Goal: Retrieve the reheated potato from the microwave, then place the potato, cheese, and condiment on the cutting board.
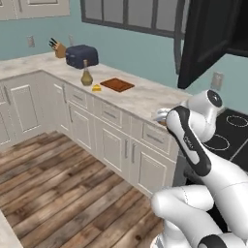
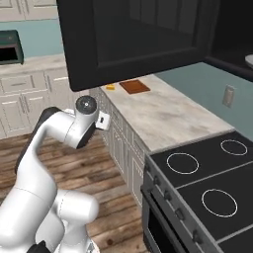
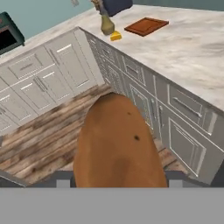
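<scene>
Potato: the brown rounded potato (image 3: 117, 144) sits close against my hand camera, rising between my fingers, its long axis running up the hand view away from me.
Gripper: my fingers are clamped on the potato, held out over the wood-plank floor (image 3: 48, 135) in front of the white cabinets.
Cutting board: the flat reddish-brown wooden cutting board (image 3: 146, 26) lies on the pale marbled counter (image 1: 140, 97), ahead of my hand and well apart from it, beyond the counter's front edge.
Neighbours: the yellow cheese wedge (image 1: 97, 88) and the olive-tan corked condiment bottle (image 1: 86, 76) stand just beside the board's left side in the hand view.
Microwave: the large black microwave (image 2: 143, 34) hangs open above.
Next, I judge: carry forward and over the edge toward the board.
</scene>
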